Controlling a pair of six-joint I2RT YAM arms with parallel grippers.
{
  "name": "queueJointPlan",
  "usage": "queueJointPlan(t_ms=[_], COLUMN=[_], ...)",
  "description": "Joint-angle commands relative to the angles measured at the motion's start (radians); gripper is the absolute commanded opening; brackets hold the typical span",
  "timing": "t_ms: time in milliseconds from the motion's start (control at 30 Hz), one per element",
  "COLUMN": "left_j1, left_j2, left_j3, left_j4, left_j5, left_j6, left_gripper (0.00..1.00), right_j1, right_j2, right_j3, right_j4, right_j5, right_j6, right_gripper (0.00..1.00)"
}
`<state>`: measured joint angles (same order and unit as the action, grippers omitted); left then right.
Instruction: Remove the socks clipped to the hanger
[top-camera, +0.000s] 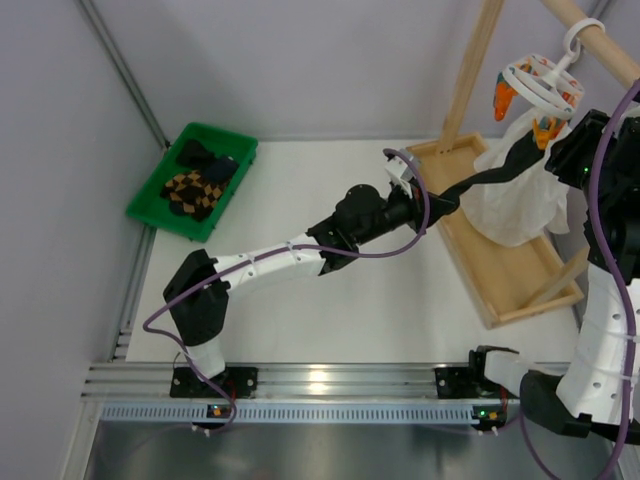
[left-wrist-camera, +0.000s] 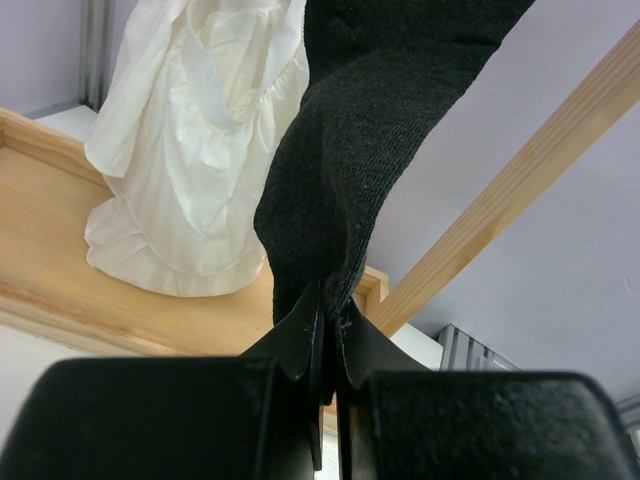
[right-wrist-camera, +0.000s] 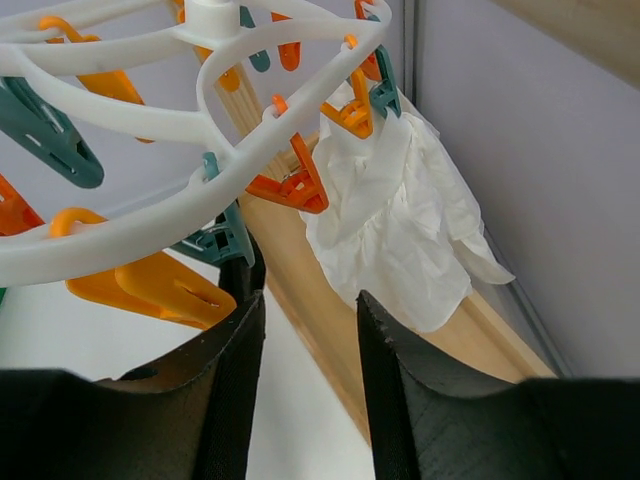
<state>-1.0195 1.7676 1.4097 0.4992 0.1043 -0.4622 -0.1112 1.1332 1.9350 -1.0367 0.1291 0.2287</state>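
A plain black sock (top-camera: 480, 180) stretches taut from the white ring hanger (top-camera: 540, 85) down to my left gripper (top-camera: 425, 205). In the left wrist view the left gripper (left-wrist-camera: 330, 330) is shut on the sock's lower end (left-wrist-camera: 370, 150). The hanger (right-wrist-camera: 200, 190) fills the right wrist view, with orange and teal clips. A teal clip (right-wrist-camera: 222, 240) holds the sock's dark top edge (right-wrist-camera: 241, 268). My right gripper (right-wrist-camera: 310, 310) is open and empty, its left finger right beside that clip. In the top view the right gripper (top-camera: 562, 138) sits just under the hanger.
A large white cloth (top-camera: 510, 200) hangs from an orange clip (right-wrist-camera: 350, 115) over the wooden rack's tray base (top-camera: 500, 270). The rack's pale beam (top-camera: 600, 40) carries the hanger hook. A green bin (top-camera: 150, 195) at far left holds plain and argyle socks (top-camera: 195, 185).
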Motion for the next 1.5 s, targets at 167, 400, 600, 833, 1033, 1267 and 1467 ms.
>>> queueJointPlan(t_ms=[167,400,600,833,1033,1267,1467], left_j1=[0.004,0.002,0.004,0.002,0.002,0.002,0.002], left_j2=[-0.036,-0.033,-0.036,-0.046,-0.065,-0.076,-0.082], left_j3=[0.009,0.008,0.002,-0.005,-0.017,-0.021,-0.025], left_j4=[0.033,0.035,0.035,0.033,0.033,0.035,0.033], left_j5=[0.041,0.054,0.069,0.083,0.094,0.110,0.112], left_j6=[-0.024,-0.030,-0.033,-0.043,-0.041,-0.046,-0.046], left_gripper=[0.00,0.00,0.00,0.00,0.00,0.00,0.00], right_j1=[0.010,0.010,0.010,0.010,0.010,0.010,0.010], right_j2=[-0.013,-0.046,-0.065,-0.050,-0.046,-0.049,-0.056], right_j3=[-0.054,-0.096,-0.130,-0.162,-0.185,-0.205,-0.231], right_j4=[0.161,0.254,0.303,0.337,0.359,0.394,0.440], right_j5=[-0.034,-0.153,-0.184,-0.187,-0.183,-0.184,-0.174], right_j6=[-0.042,-0.016,0.003,0.015,0.009,0.001,0.000], right_gripper=[0.38,0.34,0.33,0.33,0.33,0.37,0.42])
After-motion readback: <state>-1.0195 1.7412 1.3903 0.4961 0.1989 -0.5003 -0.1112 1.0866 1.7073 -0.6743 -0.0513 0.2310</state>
